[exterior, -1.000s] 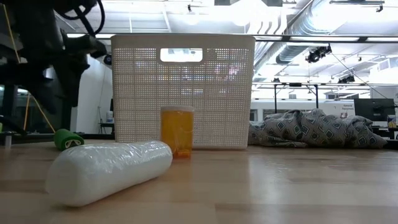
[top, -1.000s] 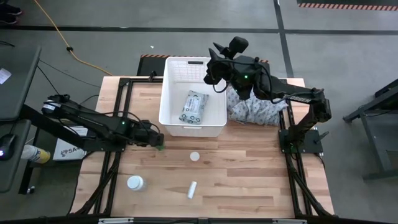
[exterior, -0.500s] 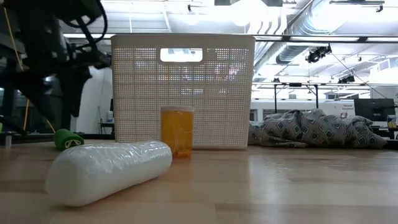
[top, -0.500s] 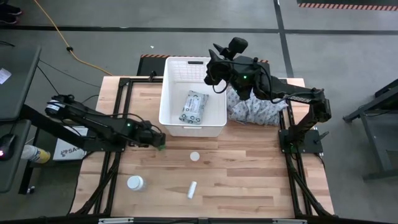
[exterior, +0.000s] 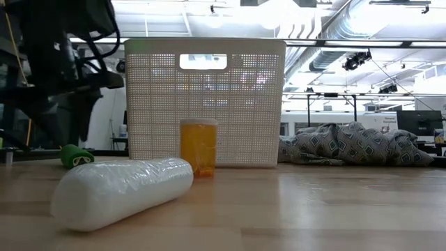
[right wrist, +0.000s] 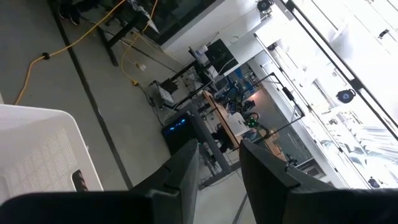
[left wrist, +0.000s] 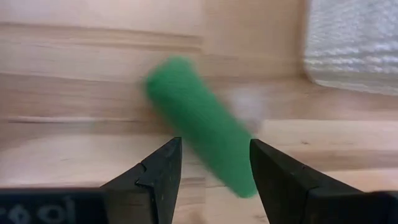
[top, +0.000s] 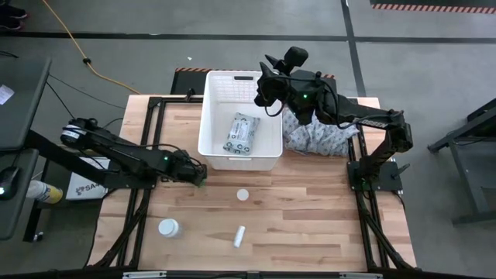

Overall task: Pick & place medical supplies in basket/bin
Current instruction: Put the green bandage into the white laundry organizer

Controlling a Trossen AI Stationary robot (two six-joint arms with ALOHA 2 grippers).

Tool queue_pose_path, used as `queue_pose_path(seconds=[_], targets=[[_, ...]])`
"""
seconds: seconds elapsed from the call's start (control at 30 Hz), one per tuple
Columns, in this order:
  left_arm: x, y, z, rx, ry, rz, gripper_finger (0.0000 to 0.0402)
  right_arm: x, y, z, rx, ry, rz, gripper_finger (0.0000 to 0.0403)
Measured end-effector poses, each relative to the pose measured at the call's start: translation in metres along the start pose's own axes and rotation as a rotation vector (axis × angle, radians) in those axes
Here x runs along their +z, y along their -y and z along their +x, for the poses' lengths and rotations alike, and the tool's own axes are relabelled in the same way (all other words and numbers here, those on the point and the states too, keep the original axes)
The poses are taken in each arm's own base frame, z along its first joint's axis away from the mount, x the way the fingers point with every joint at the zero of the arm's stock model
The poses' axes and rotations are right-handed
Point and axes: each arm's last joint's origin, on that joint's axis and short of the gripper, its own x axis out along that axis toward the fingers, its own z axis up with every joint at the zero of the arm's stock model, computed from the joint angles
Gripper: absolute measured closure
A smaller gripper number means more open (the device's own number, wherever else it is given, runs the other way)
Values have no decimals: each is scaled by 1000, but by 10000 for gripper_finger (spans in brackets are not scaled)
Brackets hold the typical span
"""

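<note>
**A:** Where is your left gripper (left wrist: pixel 213 163) just now?

**B:** Low over the table (top: pixel 310 225), near the front left corner of the white bin (top: pixel 239 120). My fingers (left wrist: pixel 163 168) stand apart, one on each side of the green cylinder (left wrist: pixel 200 122), and neither looks to be pressing on it. So the gripper is unclenched and holds nothing.

**A:** How does the cylinder lie?

**B:** On its side on the wood. In my left wrist view its long axis runs at a slant across the gap between my fingers rather than straight along it, with the near end in the gap and the far end out past my fingertips. In the low view it shows (exterior: pixel 76 155) on the table off to one side of the bin, one end facing the camera.

**A:** And the rest of the supplies?

**B:** The wipes packet (top: pixel 240 133) lies flat inside the bin, its long axis running roughly with the bin's long side, slightly tilted. A white bottle cap shows (top: pixel 243 194) in front of the bin; the low view shows an amber bottle (exterior: pixel 198 146) standing upright there. Another white bottle (top: pixel 168 228) sits nearer the front left. The small white tube (top: pixel 239 236) lies on its side near the front edge, its long axis pointing roughly toward the bin.

**A:** Your right gripper (right wrist: pixel 218 163)?

**B:** Raised above the bin's far right corner, beside the patterned cloth (top: pixel 322 136). Its fingers are close together with a narrow gap and nothing between them.
</note>
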Motion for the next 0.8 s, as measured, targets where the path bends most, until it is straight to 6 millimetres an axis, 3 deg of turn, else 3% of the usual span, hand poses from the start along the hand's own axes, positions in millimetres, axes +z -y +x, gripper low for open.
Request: queue_pose_path(seconds=[0.8], targets=[[2, -3, 0, 24, 55, -26, 181, 0, 0, 0, 4, -2, 32, 295]])
